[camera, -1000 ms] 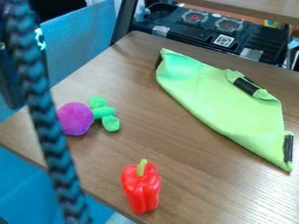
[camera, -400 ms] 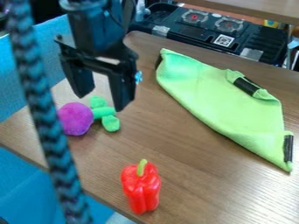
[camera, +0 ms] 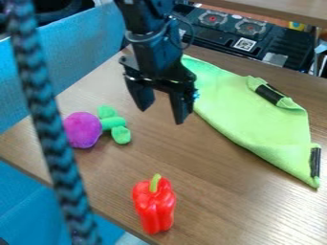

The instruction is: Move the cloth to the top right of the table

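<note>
Green cloth (camera: 249,115) spread over right part of wooden table (camera: 217,206), slanting from upper middle down toward right side, black patches on edges. Gripper (camera: 163,115) above table, left of cloth, overlapping its upper-left part in view — fingers spread, nothing between them. Purple toy with green leaves (camera: 83,130) left, red pepper (camera: 154,206) lower middle. Braided cord (camera: 48,124) across left foreground — black case (camera: 217,31) beyond table.

1 red pepper (camera: 154,205) stands near 1 purple-and-green plush (camera: 83,129).
</note>
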Robot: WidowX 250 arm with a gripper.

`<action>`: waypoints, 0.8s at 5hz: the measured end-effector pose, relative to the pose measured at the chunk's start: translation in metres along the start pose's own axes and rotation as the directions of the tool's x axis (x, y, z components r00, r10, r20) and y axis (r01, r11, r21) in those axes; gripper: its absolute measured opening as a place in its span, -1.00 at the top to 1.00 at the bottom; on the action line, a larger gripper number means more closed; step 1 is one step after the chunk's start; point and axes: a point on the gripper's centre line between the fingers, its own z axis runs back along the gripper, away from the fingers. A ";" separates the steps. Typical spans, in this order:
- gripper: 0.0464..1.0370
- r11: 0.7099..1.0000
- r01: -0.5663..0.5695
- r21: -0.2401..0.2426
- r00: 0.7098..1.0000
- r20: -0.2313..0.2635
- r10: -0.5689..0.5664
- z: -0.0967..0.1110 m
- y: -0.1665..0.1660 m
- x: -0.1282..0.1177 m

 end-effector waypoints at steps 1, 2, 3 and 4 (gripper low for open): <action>-0.92 1.000 0.000 0.011 0.999 0.039 0.000 -0.016 -0.006 0.031; -0.92 0.999 -0.031 0.038 0.998 0.059 0.029 -0.031 -0.006 0.060; -0.92 0.996 -0.069 0.059 0.996 0.053 0.065 -0.050 -0.001 0.083; -0.92 0.996 -0.071 0.054 0.995 0.081 0.066 -0.061 -0.002 0.103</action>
